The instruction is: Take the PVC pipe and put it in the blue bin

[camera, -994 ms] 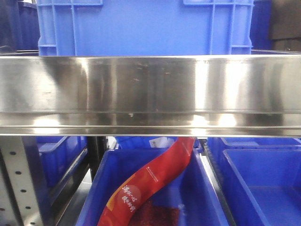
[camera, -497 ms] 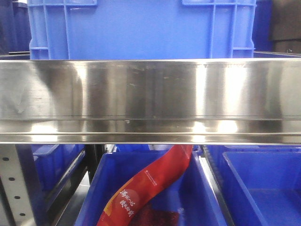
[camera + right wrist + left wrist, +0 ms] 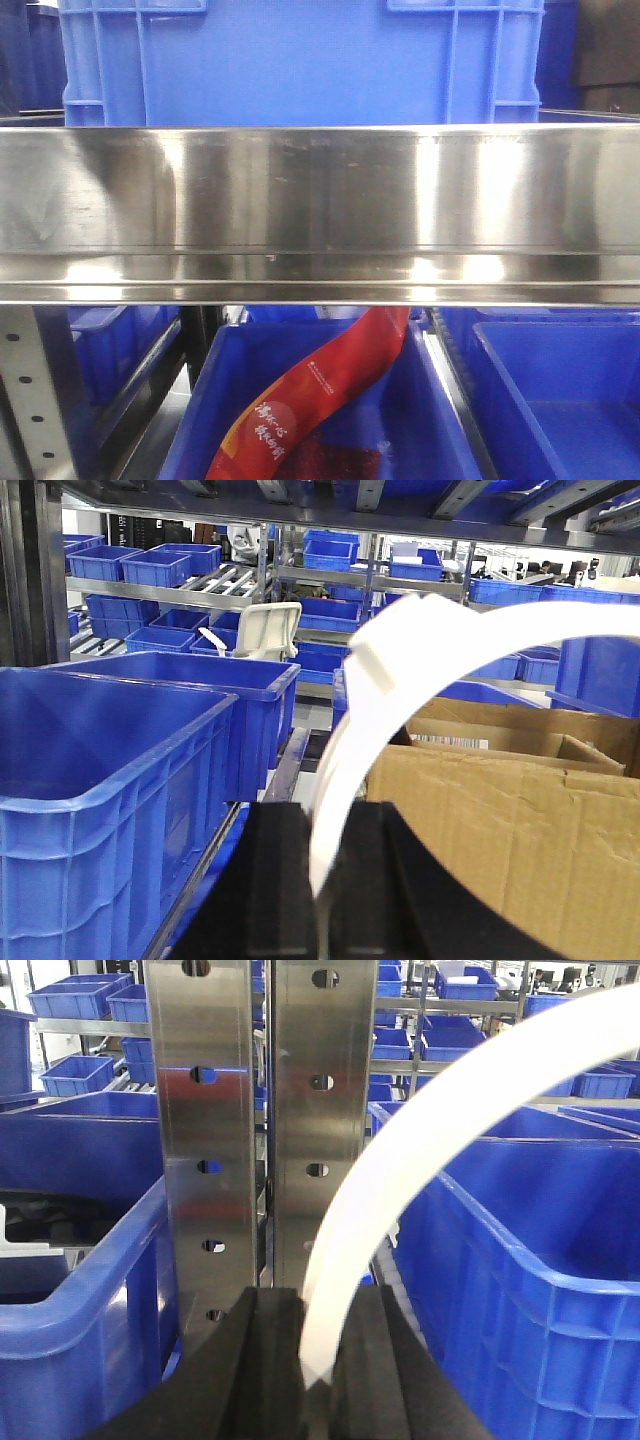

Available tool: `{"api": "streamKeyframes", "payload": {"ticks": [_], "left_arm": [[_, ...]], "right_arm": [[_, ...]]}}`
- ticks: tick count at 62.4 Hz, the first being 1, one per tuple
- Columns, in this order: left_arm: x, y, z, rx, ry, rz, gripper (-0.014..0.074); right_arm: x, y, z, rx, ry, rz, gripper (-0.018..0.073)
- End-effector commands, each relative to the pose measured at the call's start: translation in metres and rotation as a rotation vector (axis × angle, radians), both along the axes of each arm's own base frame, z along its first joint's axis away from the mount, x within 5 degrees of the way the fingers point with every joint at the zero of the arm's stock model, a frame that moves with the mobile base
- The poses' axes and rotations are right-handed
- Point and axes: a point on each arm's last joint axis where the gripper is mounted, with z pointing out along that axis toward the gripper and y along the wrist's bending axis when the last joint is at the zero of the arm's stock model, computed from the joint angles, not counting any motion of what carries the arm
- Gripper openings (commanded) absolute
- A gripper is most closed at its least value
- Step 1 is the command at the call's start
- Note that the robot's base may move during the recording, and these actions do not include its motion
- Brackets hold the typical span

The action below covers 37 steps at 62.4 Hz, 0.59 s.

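The PVC pipe (image 3: 345,760) is not in either tool yet. The white curved piece with a little flat step near its top is part of the right tool. Its bottom end is at the tip of that tool (image 3: 320,880), which is shut with no pipe in it. The rest of the piece bends up and over to the right.

Just left of that tool is a big blue bin (image 3: 100,750) with its top open. On the right is a brown cardboard box (image 3: 500,810). I think the pipe must go into a blue bin, but there are lots of them on the shelves and I cannot tell which one is meant.

The left tool (image 3: 315,1360) is shut too, and has a longer, smoother white arc strip (image 3: 400,1180) of its own. It sits in front of a shiny metal post (image 3: 210,1140) with holes.

From the front, I see a shiny shelf rail (image 3: 320,200), a big blue bin above it, and a red bag (image 3: 320,390) in one of the blue bins below.

What could go wrong? The pipe is not held yet; once it is, it may twist or slip out. It could bump a bin wall. It could also land in the cardboard box, which is very close.
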Motion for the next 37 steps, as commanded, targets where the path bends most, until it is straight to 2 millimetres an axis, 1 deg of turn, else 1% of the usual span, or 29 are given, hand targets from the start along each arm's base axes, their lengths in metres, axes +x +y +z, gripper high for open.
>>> {"api": "streamKeyframes", "payload": {"ticks": [1, 16, 24, 32, 37], "left_arm": [[-0.002, 0.0, 0.006, -0.01, -0.042, -0.003, -0.0111], [-0.002, -0.001, 0.006, -0.01, -0.042, -0.007, -0.0111], [-0.003, -0.009, 0.006, -0.01, -0.042, -0.095, -0.0111], [-0.004, -0.019, 0.006, -0.002, -0.043, -0.209, -0.0111], [-0.005, -0.023, 0.007, 0.008, -0.054, -0.256, -0.0111]], "right_arm": [[-0.002, 0.0, 0.004, -0.005, -0.03, 0.001, -0.0141], [-0.002, 0.0, 0.004, -0.005, -0.03, 0.001, -0.0141], [-0.002, 0.0, 0.005, -0.001, -0.031, 0.002, -0.0141], [-0.003, 0.003, 0.004, 0.122, -0.013, 0.048, -0.0141], [-0.001, 0.004, 0.004, 0.136, -0.007, 0.053, -0.0141]]}}
